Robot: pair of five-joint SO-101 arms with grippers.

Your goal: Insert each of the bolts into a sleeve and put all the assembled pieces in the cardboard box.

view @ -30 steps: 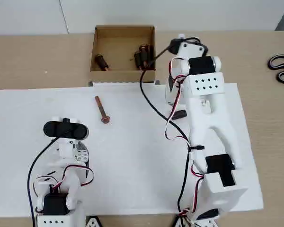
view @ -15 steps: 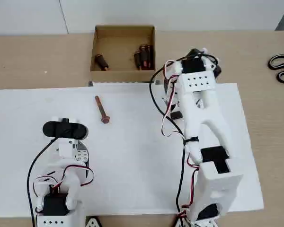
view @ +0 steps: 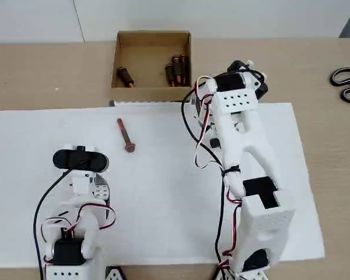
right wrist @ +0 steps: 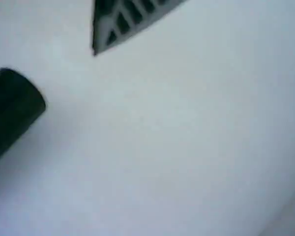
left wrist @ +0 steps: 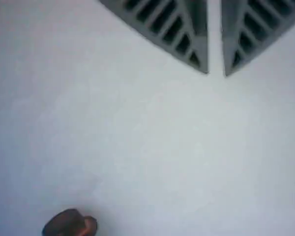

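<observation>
Right arm (view: pixel 236 116) is hanging low over the sleeve (right wrist: pixel 12 110); the last loose bolt (view: pixel 126 135) is lying nearer the left gripper (left wrist: pixel 216 73).
In the high view the bolt is resting on the white paper (view: pixel 163 198), at about 1 o'clock from the left gripper, long axis running 11-to-5, head end pointing toward that arm. Left fingers (left wrist: pixel 187 39) are sitting almost pressed together, pinching nothing. Right grip: cannot tell. Assembled pieces (view: pixel 176 69) are lying in the cardboard box (view: pixel 153 93) at 12 o'clock. Judging: the left arm is better placed for the bolt.

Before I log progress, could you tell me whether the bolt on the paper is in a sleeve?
No: the bolt lies bare on the white paper, its whole shank uncovered.
</observation>
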